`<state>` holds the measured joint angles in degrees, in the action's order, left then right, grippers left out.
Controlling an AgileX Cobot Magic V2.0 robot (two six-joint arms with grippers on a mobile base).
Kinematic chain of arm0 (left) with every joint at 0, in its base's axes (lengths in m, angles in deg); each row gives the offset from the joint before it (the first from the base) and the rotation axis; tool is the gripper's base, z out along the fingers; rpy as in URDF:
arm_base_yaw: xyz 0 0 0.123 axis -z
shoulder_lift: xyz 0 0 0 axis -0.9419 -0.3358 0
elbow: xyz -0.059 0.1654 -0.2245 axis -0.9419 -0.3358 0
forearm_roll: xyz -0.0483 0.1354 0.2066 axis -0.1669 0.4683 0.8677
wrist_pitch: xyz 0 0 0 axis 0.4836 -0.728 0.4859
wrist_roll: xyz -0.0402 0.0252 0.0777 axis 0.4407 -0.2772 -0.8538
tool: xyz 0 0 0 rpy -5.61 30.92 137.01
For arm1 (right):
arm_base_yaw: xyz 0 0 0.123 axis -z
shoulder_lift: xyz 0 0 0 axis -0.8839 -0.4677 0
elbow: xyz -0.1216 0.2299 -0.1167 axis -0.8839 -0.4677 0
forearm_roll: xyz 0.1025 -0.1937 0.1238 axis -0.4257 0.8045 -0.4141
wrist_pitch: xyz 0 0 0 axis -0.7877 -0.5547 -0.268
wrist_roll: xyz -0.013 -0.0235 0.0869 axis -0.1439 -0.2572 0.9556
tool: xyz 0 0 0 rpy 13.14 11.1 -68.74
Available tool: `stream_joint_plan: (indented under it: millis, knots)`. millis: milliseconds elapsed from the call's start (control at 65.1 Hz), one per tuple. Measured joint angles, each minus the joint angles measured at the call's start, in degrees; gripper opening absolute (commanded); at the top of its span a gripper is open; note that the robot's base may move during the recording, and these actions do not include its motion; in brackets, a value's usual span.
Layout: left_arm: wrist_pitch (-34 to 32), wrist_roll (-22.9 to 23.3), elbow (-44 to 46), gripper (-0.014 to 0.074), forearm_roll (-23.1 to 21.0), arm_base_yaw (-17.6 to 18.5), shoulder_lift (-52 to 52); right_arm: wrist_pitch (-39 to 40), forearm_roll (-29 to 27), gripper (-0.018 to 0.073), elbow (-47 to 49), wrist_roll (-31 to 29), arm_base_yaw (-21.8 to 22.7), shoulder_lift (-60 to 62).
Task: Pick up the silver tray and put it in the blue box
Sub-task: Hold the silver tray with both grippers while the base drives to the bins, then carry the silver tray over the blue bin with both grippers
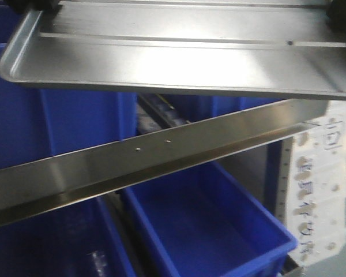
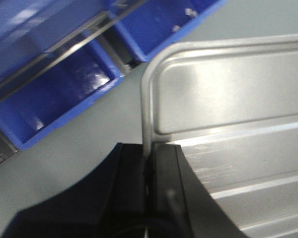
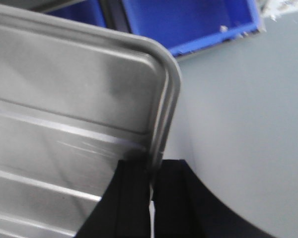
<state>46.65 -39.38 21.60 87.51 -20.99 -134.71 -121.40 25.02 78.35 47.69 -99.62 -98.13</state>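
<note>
Left gripper (image 2: 148, 156) — black fingers (image 2: 131, 166) clamped on rim of silver tray (image 2: 228, 89). Tray floor and ribs extend right of gripper. Blue box (image 2: 72, 115) ahead-left, apart from tray — grey floor (image 2: 64, 168) between.

1. The silver tray (image 1: 179, 63) is shiny silver-grey, with pale parallel ribs striping its floor.
2. The blue box (image 1: 219, 231) is plain bright blue.
3. The left pincer (image 2: 148, 166) and the right pincer (image 3: 151, 176) are matte black.
4. The surface (image 3: 248, 124) is plain pale grey.
5. The panel (image 1: 320, 184) is white with dark marks.
</note>
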Motion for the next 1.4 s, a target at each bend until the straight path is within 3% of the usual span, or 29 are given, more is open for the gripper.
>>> stream_joint_plan:
  millis: [1398]
  knots:
    - [0.41,0.0,0.0,-0.0097,0.0,0.0,0.0,0.0,0.0,0.0056,0.0,0.0,0.0,0.0]
